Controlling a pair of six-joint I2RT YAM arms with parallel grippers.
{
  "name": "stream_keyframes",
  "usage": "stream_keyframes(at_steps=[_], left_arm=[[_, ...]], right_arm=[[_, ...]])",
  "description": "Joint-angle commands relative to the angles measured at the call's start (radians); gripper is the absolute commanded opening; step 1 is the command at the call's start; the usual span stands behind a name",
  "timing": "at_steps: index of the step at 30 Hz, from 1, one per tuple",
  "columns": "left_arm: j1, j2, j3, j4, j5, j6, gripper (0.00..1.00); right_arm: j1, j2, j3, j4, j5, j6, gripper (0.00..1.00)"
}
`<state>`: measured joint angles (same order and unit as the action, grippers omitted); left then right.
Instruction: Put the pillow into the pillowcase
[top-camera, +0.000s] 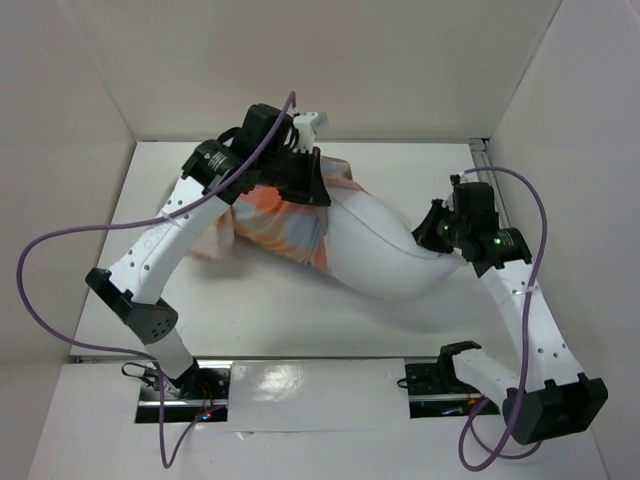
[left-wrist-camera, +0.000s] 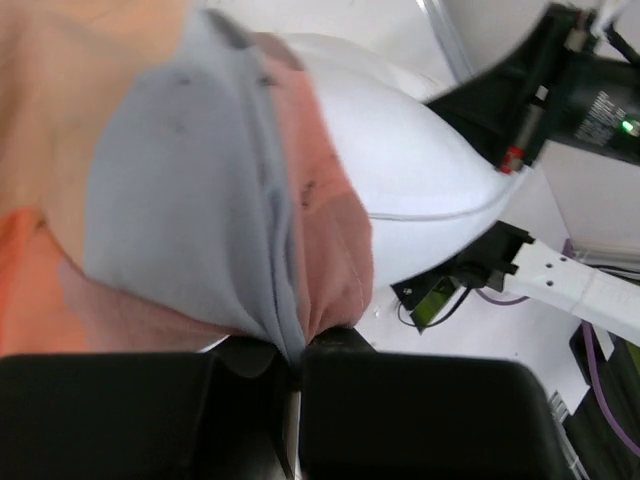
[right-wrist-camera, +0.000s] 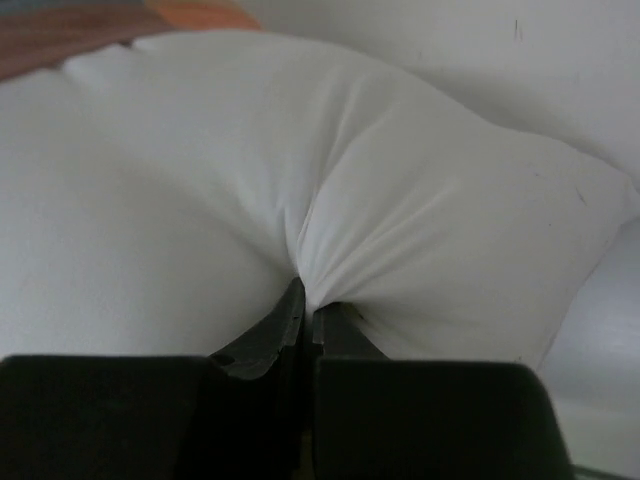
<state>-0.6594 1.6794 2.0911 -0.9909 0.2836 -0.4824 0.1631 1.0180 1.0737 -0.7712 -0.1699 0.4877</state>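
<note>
Both pairs of jaws are pressed together on cloth. Your left gripper (left-wrist-camera: 295, 348) pinches a fold of the pillowcase (left-wrist-camera: 200, 190), and the grey-blue and orange checks gather into a ridge that runs down between its fingers. Your right gripper (right-wrist-camera: 308, 312) pinches the pillow (right-wrist-camera: 340, 180), and the white cover creases in a fan out from its fingertips.

From the top camera you see the pillow held up above the middle of the table (top-camera: 300, 310), slanting from the far left toward the near right. Its left end is covered by the checked pillowcase, while more than half of it is bare white. The left gripper sits at the far edge of the pillowcase, just where the checks meet the white. The right gripper holds the pillow's right end, well apart from the pillowcase. The pillowcase's loose cloth bunches to the left of the pillow, partly under the left arm (top-camera: 170, 235). In the left wrist view you see the pillow's seam curving just beyond the checked fold.
</note>
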Motion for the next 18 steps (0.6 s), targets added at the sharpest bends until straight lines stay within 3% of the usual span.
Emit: stream_keyframes(at_steps=[1,8,12,14,18], left_arm=[[0.018,-0.043,0.027,0.081,-0.057,-0.024,0.0],[-0.103,-0.041,0.023,-0.066,-0.161,-0.051,0.0],[-0.158,0.014,0.176,-0.129,-0.153,-0.064,0.0],[-0.167,0.112,0.236,-0.129,-0.133,-0.055,0.0],[-0.07,0.278,0.408,-0.068,-0.04,-0.033,0.0]], right_arm=[[0.012,-0.048,-0.014,-0.204,-0.091,-0.08,0.0],[0.012,-0.036,0.113,-0.361,-0.21,-0.195,0.0],[0.012,0.019,0.227,-0.402,-0.31,-0.196,0.0],[0.012,0.037,0.227,-0.363,-0.333,-0.169,0.0],[0.012,0.149,0.227,-0.156,-0.322,-0.098,0.0]])
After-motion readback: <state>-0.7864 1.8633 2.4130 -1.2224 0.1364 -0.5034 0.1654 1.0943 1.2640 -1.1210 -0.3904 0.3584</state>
